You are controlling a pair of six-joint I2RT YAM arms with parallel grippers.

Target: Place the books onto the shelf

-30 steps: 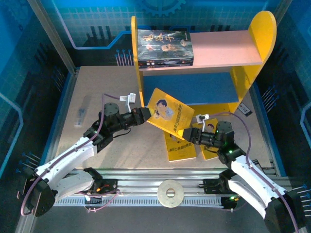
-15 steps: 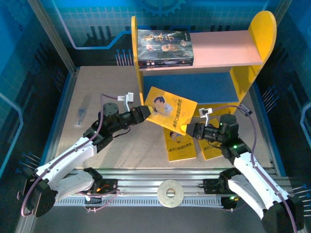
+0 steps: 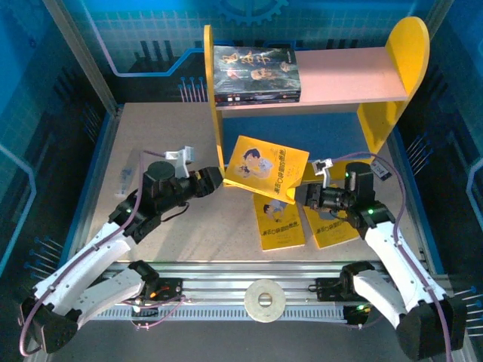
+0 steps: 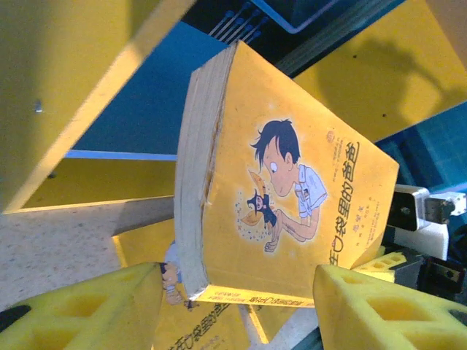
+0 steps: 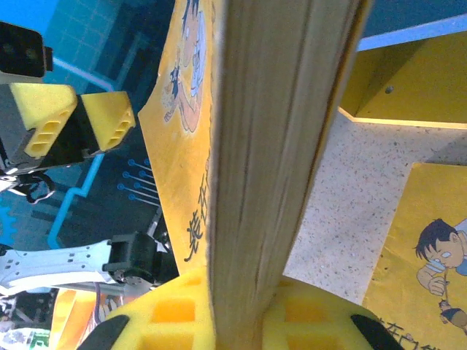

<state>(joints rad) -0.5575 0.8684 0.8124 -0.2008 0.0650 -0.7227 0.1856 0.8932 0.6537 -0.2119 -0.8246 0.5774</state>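
Books lie nearest: two thin yellow books (image 3: 281, 222) flat on the table (image 3: 219, 226), just in front of the shelf (image 3: 347, 79). Above them the right gripper (image 3: 302, 194) pinches a raised yellow book (image 3: 266, 167) by its edge, tilted before the shelf's blue lower board. The left gripper (image 3: 215, 179) stands spread at that book's left corner. A dark book (image 3: 255, 73) rests on the shelf's pink upper board.

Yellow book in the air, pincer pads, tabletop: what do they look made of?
Yellow book: paper, a paperback by the look; smooth printed cover, page block showing at the edge. Pincer pads: probably soft foam or rubber, matte yellow, with moulded cavities. Tabletop: pale speckled board, matte; maybe particleboard or stone-look laminate, can't tell which.
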